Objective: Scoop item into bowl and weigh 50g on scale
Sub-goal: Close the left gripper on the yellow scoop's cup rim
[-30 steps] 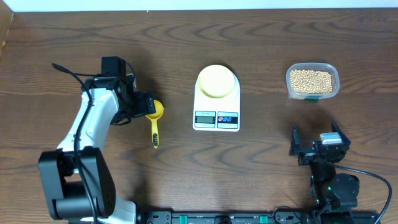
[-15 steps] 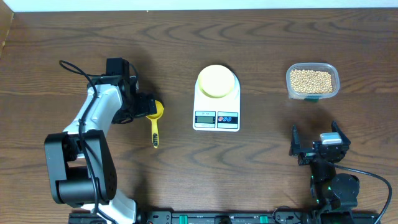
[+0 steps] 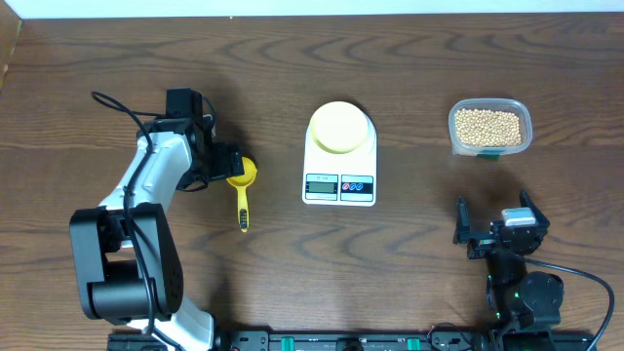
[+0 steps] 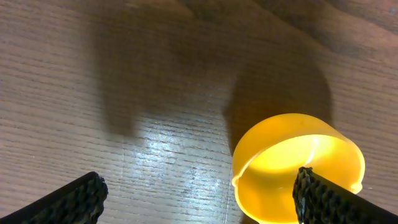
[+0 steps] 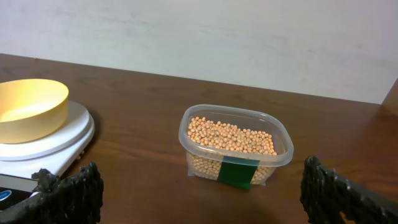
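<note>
The pale-yellow bowl (image 3: 340,127) stands empty on the white scale (image 3: 339,185) at the table's middle; both also show in the right wrist view, the bowl (image 5: 28,107) on the scale (image 5: 59,142). The tan beans (image 3: 487,125) fill a clear plastic container (image 5: 235,144) at the right. A yellow scoop (image 3: 242,185) lies left of the scale, its cup (image 4: 297,165) empty. My left gripper (image 3: 226,164) is open just above the scoop's cup, its right finger at the cup's edge (image 4: 199,196). My right gripper (image 3: 494,232) is open and empty near the front edge (image 5: 198,193).
A light wall runs along the table's far edge. Black cables trail from the left arm (image 3: 132,219) at the left side.
The left arm's base link has swung from one second ago; the gripper stays at the scoop's cup. The right arm has not moved.
</note>
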`<action>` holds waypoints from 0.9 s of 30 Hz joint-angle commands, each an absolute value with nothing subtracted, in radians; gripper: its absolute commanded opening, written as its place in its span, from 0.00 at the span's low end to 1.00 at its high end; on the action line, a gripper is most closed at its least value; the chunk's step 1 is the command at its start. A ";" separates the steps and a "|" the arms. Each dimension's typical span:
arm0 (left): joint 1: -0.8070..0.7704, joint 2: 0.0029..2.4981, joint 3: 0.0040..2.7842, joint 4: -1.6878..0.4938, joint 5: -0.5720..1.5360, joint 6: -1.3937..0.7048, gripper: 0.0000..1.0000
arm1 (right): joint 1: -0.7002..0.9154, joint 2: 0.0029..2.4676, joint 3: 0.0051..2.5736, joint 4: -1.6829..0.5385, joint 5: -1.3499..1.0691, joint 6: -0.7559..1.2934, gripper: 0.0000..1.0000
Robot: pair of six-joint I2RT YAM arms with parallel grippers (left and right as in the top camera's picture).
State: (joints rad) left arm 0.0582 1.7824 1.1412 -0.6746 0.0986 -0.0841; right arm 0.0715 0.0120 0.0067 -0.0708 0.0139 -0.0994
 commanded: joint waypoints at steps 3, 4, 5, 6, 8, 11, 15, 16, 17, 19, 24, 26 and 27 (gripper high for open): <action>0.064 1.798 1.129 -0.675 0.086 -0.076 0.98 | 0.078 0.007 0.006 -0.075 0.008 -0.106 0.99; 0.064 1.798 1.127 -0.674 0.085 -0.076 0.97 | 0.078 0.007 0.006 -0.075 0.008 -0.106 0.99; 0.064 1.798 1.127 -0.674 0.086 -0.076 0.98 | 0.078 0.007 0.006 -0.075 0.008 -0.106 0.99; 0.064 1.798 1.124 -0.673 0.086 -0.076 0.98 | 0.078 0.007 0.006 -0.075 0.008 -0.106 0.99; 0.064 1.798 1.116 -0.670 0.086 -0.076 0.98 | 0.078 0.007 0.006 -0.075 0.008 -0.106 0.99; 0.064 1.798 1.106 -0.670 0.086 -0.076 0.98 | 0.078 0.007 0.006 -0.075 0.008 -0.106 0.99; 0.064 1.798 1.101 -0.667 0.086 -0.076 0.97 | 0.078 0.007 0.006 -0.075 0.008 -0.106 0.99; 0.064 1.798 1.101 -0.667 0.086 -0.076 0.98 | 0.078 0.007 0.006 -0.075 0.008 -0.106 0.99; 0.064 1.798 1.100 -0.667 0.086 -0.076 0.98 | 0.078 0.007 0.006 -0.075 0.008 -0.106 0.99; 0.064 1.798 1.100 -0.668 0.086 -0.076 0.98 | 0.078 0.007 0.006 -0.075 0.008 -0.106 0.99; 0.064 1.798 1.100 -0.664 0.086 -0.075 0.98 | 0.078 0.007 0.006 -0.075 0.008 -0.106 0.99; 0.064 1.798 1.100 -0.660 0.086 -0.076 0.98 | 0.078 0.007 0.006 -0.075 0.008 -0.106 0.99; 0.064 1.798 1.100 -0.657 0.086 -0.075 0.98 | 0.078 0.007 0.006 -0.075 0.008 -0.106 0.99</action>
